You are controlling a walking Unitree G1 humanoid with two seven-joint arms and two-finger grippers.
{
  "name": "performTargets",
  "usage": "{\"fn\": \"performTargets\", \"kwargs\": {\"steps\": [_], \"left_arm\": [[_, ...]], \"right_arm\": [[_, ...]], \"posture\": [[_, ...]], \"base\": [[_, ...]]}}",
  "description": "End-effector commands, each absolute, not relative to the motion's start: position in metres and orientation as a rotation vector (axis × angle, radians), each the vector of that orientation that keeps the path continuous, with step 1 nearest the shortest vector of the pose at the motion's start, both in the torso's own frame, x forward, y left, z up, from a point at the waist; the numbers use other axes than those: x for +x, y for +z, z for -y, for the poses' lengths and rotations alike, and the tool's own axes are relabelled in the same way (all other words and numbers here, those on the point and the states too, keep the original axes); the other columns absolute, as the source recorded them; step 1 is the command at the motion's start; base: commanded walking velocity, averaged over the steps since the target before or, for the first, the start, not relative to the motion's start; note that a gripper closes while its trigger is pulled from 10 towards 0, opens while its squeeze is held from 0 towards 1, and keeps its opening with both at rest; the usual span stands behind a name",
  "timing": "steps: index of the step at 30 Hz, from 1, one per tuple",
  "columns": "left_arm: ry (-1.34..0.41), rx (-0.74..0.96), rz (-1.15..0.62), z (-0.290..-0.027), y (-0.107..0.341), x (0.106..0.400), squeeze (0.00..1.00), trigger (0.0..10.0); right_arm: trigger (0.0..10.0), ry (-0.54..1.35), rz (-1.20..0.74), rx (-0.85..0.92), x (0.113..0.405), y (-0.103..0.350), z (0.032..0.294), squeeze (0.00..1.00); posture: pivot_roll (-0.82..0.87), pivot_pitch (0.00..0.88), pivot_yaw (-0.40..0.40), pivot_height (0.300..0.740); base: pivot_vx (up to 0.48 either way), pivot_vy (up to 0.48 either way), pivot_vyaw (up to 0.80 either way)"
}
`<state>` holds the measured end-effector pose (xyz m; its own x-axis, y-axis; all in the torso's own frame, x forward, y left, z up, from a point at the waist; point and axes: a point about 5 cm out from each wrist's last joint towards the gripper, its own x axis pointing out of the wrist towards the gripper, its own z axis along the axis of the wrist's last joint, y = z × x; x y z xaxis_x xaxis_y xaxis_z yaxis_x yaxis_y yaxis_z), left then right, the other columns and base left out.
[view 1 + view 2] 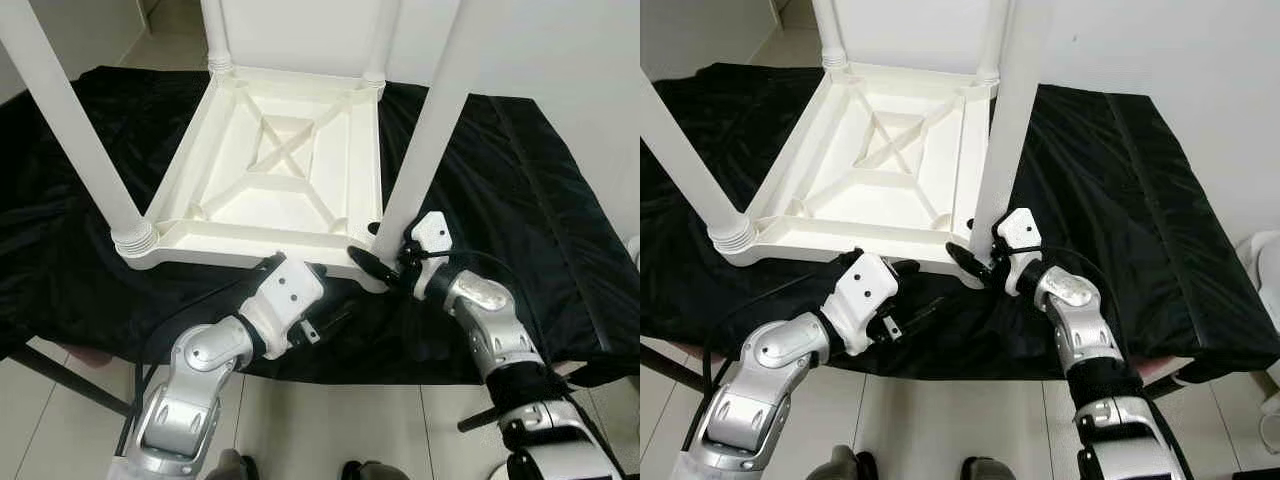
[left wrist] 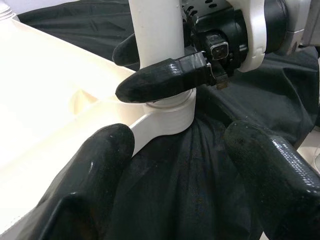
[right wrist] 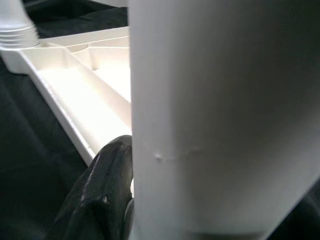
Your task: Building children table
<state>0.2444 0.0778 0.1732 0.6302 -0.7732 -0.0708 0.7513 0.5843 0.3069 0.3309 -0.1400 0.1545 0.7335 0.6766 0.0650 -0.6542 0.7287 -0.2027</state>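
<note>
At the near edge of the worktop (image 1: 560,250), draped in a black cloth (image 1: 500,180), the left gripper (image 2: 170,170) hovers just short of the near right corner of the upturned white table top (image 1: 280,170), its jaws released and holding nothing. Just beside it the right gripper (image 1: 385,258) has its jaws clenched around the foot of the near right leg (image 1: 425,130), right where the leg enters its corner socket. At the near left corner, a leg (image 1: 70,120) stands in its ribbed collar. At the far corners two more legs (image 1: 214,30) rise upright. All four legs appear fitted; what likely remains is tightening this last one and turning the table onto its feet.
</note>
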Motion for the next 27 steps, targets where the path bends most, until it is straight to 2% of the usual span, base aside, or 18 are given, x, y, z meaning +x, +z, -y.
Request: {"fn": "performTargets", "kwargs": {"steps": [1,5,11,17,27], "left_arm": [[-0.789,0.322,0.077,-0.080,0.170,0.248,0.00,10.0],[-0.771,0.289,0.061,-0.082,0.166,0.247,0.00,10.0],[-0.749,0.269,0.052,-0.083,0.164,0.248,0.00,10.0],[-0.658,0.235,0.031,-0.088,0.159,0.253,0.00,10.0],[-0.639,0.218,0.039,-0.081,0.158,0.254,0.00,10.0]], "right_arm": [[10.0,0.676,0.129,-0.097,0.332,0.154,0.144,0.00],[10.0,0.525,0.163,-0.108,0.329,0.155,0.148,0.00],[10.0,0.450,0.178,-0.082,0.321,0.155,0.146,0.00],[10.0,0.302,0.178,-0.023,0.301,0.147,0.130,0.00],[10.0,0.117,0.137,0.024,0.294,0.139,0.120,0.00]], "posture": [[-0.09,0.108,-0.006,0.740],[-0.10,0.106,-0.001,0.740],[-0.11,0.109,0.005,0.740],[-0.12,0.114,0.009,0.740],[-0.11,0.123,-0.006,0.740]], "base": [[0.000,0.000,0.00],[0.000,0.000,0.00],[0.000,0.000,0.00],[0.000,0.000,0.00],[0.000,0.000,0.00]]}}
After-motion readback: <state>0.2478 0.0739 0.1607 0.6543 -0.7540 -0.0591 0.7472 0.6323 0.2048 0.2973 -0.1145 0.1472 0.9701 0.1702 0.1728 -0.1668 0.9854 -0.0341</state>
